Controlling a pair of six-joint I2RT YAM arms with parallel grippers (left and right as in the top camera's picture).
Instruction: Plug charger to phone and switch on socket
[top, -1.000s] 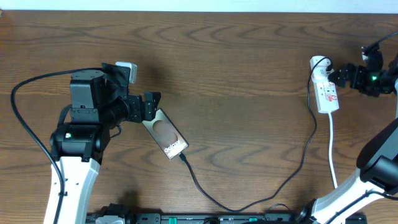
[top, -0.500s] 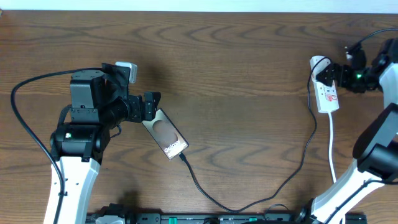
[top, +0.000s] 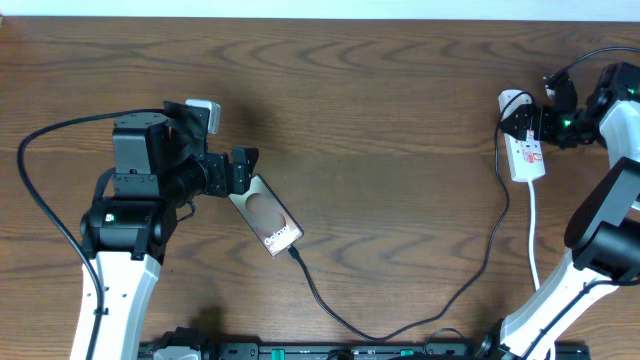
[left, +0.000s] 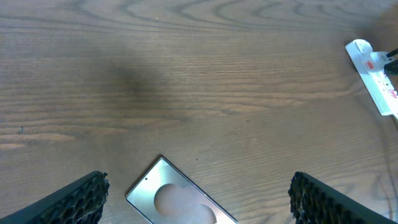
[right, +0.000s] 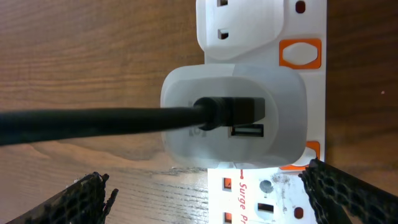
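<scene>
The phone (top: 268, 216) lies flat and slanted on the table, with the brown oval and white lettering showing. My left gripper (top: 241, 171) is open, with its fingers high above the table. The black charger cable (top: 420, 325) meets the phone's lower end, loops along the front edge and rises to a white adapter (right: 233, 118) plugged into the white socket strip (top: 530, 160). My right gripper (top: 527, 125) is open over the far end of the strip, its fingers (right: 211, 199) straddling it. Orange switches (right: 301, 53) sit beside the adapter.
The strip's white cord (top: 533, 235) runs toward the front right. A thick black robot cable (top: 40, 190) loops at the left. The socket strip also shows far off in the left wrist view (left: 373, 68).
My right gripper has moved left from beside the socket strip to over its far end. The left arm, phone and cable have not moved.
</scene>
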